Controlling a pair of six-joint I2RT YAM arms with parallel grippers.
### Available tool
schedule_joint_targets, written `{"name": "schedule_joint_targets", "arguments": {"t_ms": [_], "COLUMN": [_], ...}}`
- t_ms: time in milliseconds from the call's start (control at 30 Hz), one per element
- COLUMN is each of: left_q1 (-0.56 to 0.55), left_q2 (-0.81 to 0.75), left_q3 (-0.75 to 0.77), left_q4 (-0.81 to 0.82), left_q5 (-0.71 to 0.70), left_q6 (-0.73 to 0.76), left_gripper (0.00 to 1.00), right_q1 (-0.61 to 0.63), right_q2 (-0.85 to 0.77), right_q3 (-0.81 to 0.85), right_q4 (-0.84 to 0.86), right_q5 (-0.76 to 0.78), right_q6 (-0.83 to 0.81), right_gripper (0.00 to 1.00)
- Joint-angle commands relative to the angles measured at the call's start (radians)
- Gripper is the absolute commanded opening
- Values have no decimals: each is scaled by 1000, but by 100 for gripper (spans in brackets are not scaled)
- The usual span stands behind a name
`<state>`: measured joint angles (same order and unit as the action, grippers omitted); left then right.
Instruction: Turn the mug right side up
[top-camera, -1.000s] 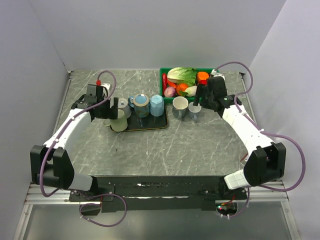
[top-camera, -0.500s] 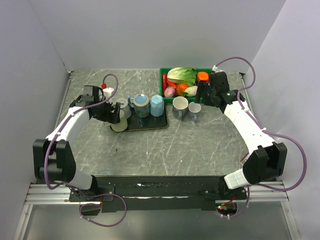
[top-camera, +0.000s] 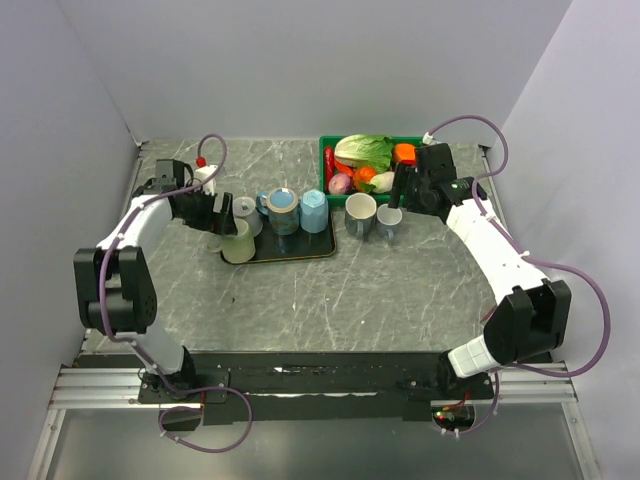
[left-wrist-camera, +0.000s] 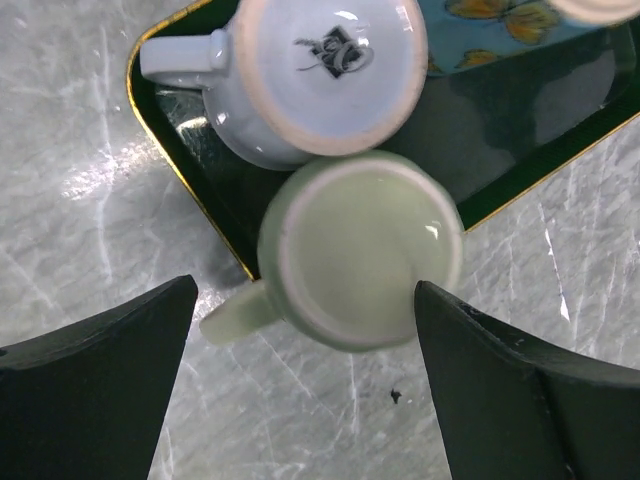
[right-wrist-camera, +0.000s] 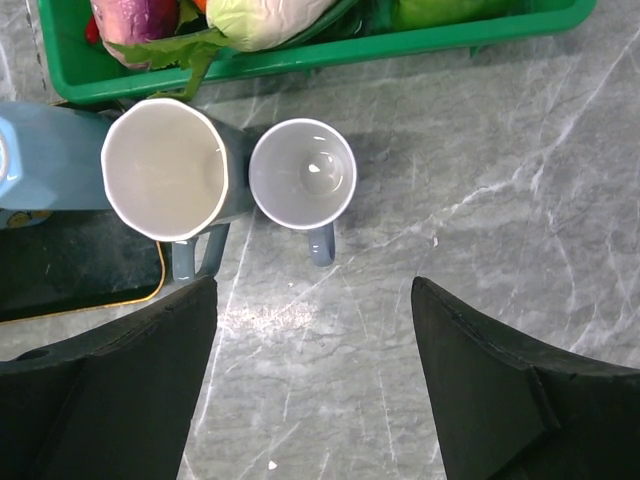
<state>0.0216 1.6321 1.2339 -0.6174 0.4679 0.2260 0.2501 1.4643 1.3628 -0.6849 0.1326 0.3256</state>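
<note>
A pale green mug (left-wrist-camera: 360, 250) stands bottom up on the near left corner of the dark tray (left-wrist-camera: 200, 190), its handle pointing over the rim. It also shows in the top view (top-camera: 238, 243). My left gripper (left-wrist-camera: 310, 400) is open and empty, hovering just above and beside it; in the top view the left gripper (top-camera: 222, 215) is at the tray's left end. A white mug (left-wrist-camera: 325, 70) with a logo on its base stands bottom up behind it. My right gripper (right-wrist-camera: 315, 400) is open and empty above bare table, near two upright mugs, a small grey one (right-wrist-camera: 302, 175) and a larger one (right-wrist-camera: 165, 170).
A butterfly-patterned mug (top-camera: 281, 208) and a bottom-up light blue mug (top-camera: 314, 210) stand on the tray (top-camera: 290, 252). A green bin (top-camera: 327, 160) of vegetables sits at the back right, just behind the two upright mugs (top-camera: 360, 212). Walls close the table on three sides.
My right gripper has stayed open and almost still near the small grey mug, leaving it upright. My left arm has turned at the wrist, its gripper staying over the tray's left end.
</note>
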Motion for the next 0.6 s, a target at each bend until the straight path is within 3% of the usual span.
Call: {"name": "schedule_joint_targets", "arguments": {"t_ms": [0,367,567], "left_q1": [24,24,-15], "left_q2": [58,32,-46], "left_q3": [38,-5,-76], "left_q4": [-34,-82,-58], "left_q5": [112,244,215], "left_q6": [56,65,-7], "left_gripper": [96,96,96], "right_q1": [-6,-5,-5], "right_q2": [18,22,15], "right_q3": [56,61,53], "right_q4": [-18,-28,-25], "right_q5": [2,-2,-8], "right_q6": [29,46,35], "right_gripper": [84,82,81]}}
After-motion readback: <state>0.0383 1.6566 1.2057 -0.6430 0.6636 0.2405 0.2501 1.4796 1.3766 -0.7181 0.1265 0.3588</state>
